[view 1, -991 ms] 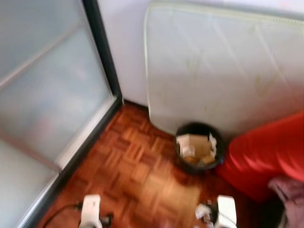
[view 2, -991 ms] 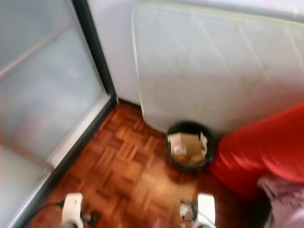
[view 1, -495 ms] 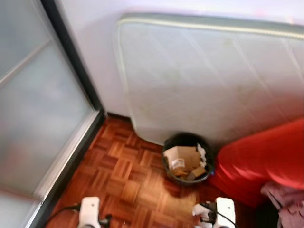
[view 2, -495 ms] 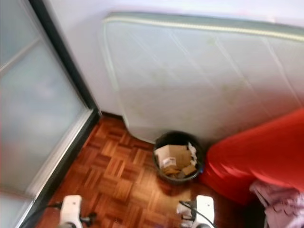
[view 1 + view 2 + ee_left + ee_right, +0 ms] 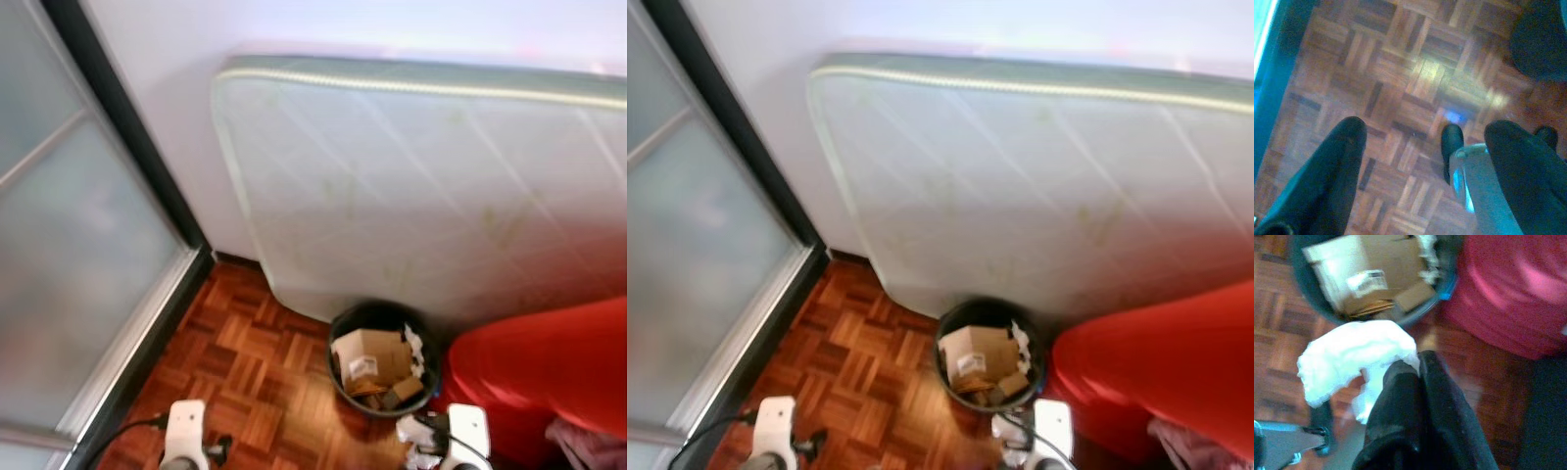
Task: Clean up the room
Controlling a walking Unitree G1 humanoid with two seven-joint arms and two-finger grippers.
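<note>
Nearest to us, we are seeing the right gripper (image 5: 1415, 377) with its two black fingers pressed together on a wad of white tissue (image 5: 1354, 357). The tissue is crumpled and irregular; its longer dimension is running across the fingers rather than along them, and its free bulk is projecting past the fingertips toward the bin (image 5: 1308, 289). In the head views the tissue (image 5: 419, 431) is hanging above the parquet floor (image 5: 250, 377), just beside the bin's near rim and not inside it.

The left gripper (image 5: 1425, 161) is hovering over bare floor with its fingers (image 5: 1337, 166) spread wide apart and nothing between them. Both wrists, the left (image 5: 184, 431) and the right (image 5: 468, 431), are sitting at the bottom edge of the head views.

Slightly farther on, the round black bin (image 5: 341, 367) is standing upright on the floor, open mouth up, holding a cardboard box (image 5: 370, 354) with a label, smaller cardboard scraps and white paper. A red cushion (image 5: 539, 377) is lying just beside the bin on our right.

Behind the bin, a white mattress (image 5: 421, 196) is standing on its long edge against the wall (image 5: 343, 29). On our left, a frosted glass door (image 5: 69, 255) in a dark frame is running along the floor.
</note>
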